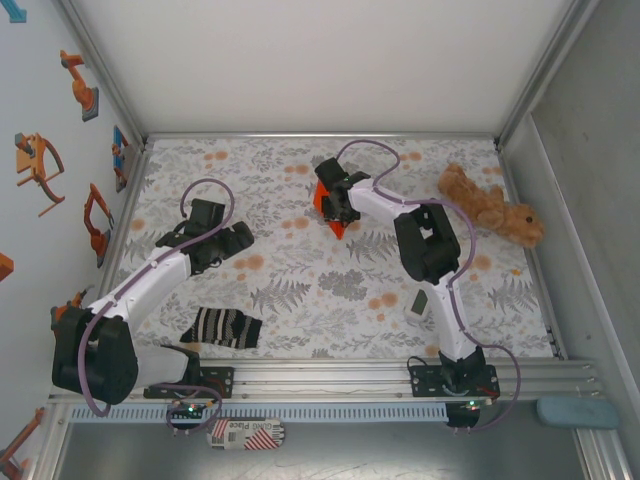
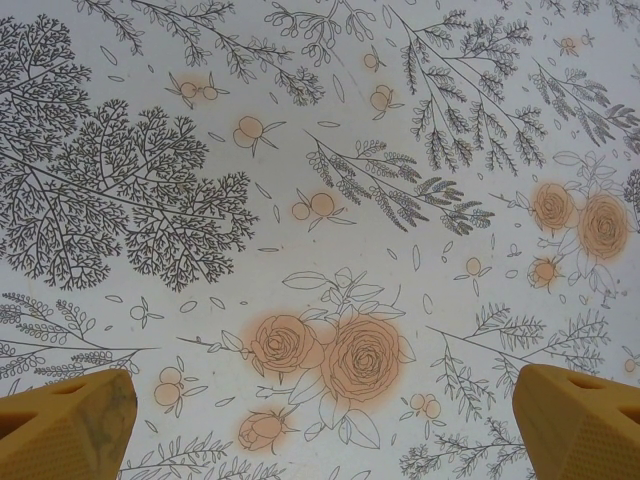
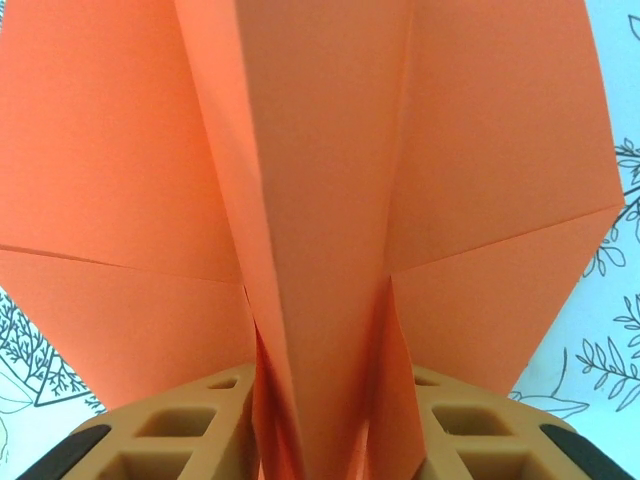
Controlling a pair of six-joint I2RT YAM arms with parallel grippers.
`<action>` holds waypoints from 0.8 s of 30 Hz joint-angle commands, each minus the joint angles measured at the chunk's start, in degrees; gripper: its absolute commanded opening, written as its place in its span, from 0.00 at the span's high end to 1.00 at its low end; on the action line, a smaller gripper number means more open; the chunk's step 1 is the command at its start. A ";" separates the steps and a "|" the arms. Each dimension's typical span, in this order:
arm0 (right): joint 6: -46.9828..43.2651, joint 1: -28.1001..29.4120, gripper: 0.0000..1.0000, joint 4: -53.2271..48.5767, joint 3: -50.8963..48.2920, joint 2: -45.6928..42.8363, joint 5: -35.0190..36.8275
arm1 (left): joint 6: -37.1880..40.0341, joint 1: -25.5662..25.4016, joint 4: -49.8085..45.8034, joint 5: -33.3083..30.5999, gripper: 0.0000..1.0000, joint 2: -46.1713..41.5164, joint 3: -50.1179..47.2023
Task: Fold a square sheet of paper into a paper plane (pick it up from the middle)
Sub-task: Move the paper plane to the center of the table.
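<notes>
Floral-print cloth covers the counter (image 1: pixel 300 300). Near its middle, toward the rear, the right fingers (image 3: pixel 180 435) pinch the orange paper plane (image 3: pixel 320 200) along its centre crease, and its wings spread to each side. The left fingers (image 2: pixel 70 425) stand wide apart, holding nothing, above bare cloth. A striped sock (image 1: pixel 222 327) lies at the front left, and a brown plush toy (image 1: pixel 490 207) lies at the rear right.

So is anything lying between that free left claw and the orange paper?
Nothing visible does. Bare floral cloth lies between the left gripper and the paper, which the right gripper holds by its folded middle. The sock lies nearer the arm bases and the plush far right, both off that path.
</notes>
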 commanded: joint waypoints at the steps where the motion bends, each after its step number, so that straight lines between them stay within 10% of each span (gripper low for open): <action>1: 1.01 -0.56 0.65 -3.38 0.03 2.41 0.42 | 1.13 0.16 -1.42 -0.36 0.04 -1.12 1.19; 24: -2.00 -1.65 0.51 0.02 -8.68 -27.68 9.67 | 6.17 0.74 -4.60 -12.22 0.04 -9.25 6.47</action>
